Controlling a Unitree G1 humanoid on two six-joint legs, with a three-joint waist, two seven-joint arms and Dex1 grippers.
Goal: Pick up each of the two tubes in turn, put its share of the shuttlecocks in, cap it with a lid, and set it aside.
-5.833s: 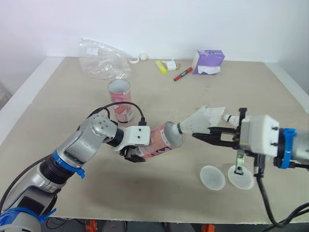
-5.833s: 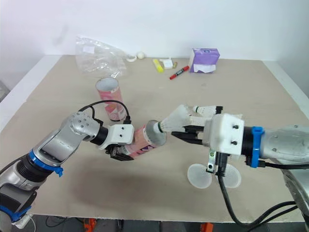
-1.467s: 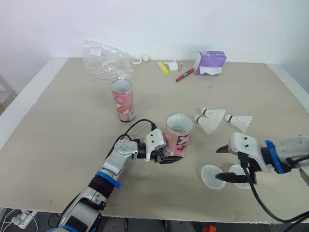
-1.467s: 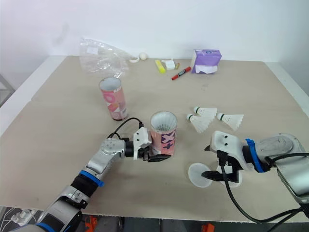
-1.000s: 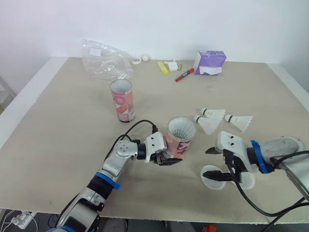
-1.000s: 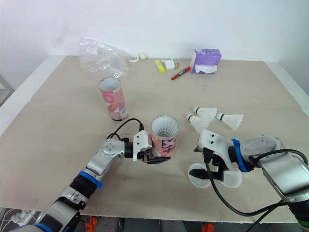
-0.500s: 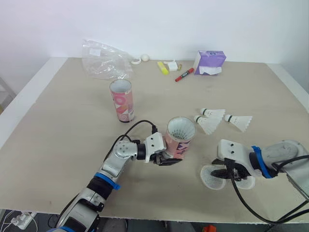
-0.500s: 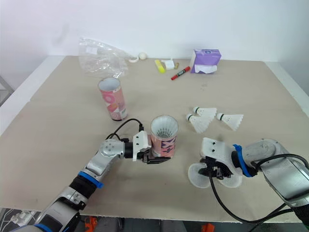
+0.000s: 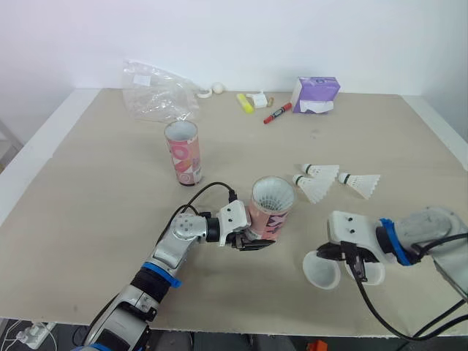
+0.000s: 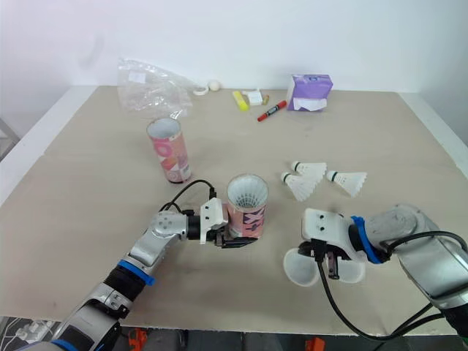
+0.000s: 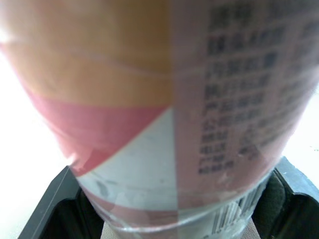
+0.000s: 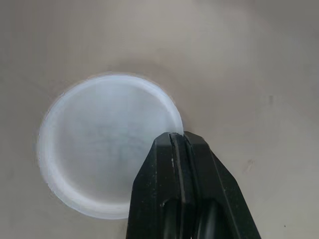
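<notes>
My left end effector (image 9: 254,241) is clamped round the base of the near tube (image 9: 272,212). The tube stands upright near the middle of the desk (image 9: 95,212), with white feathers (image 9: 273,195) showing in its mouth. My right end effector (image 12: 177,143) has its fingers together, pinching the rim of a lid (image 12: 102,164) to the right of that tube. The second lid (image 9: 371,273) lies just beside it. The other tube (image 9: 182,151) stands farther off to the left. Three loose shuttlecocks (image 9: 314,188) lie beyond the lids.

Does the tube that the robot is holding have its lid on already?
No, the tube is open on top, white feathers showing inside, while the right pincer pinches a lid.
</notes>
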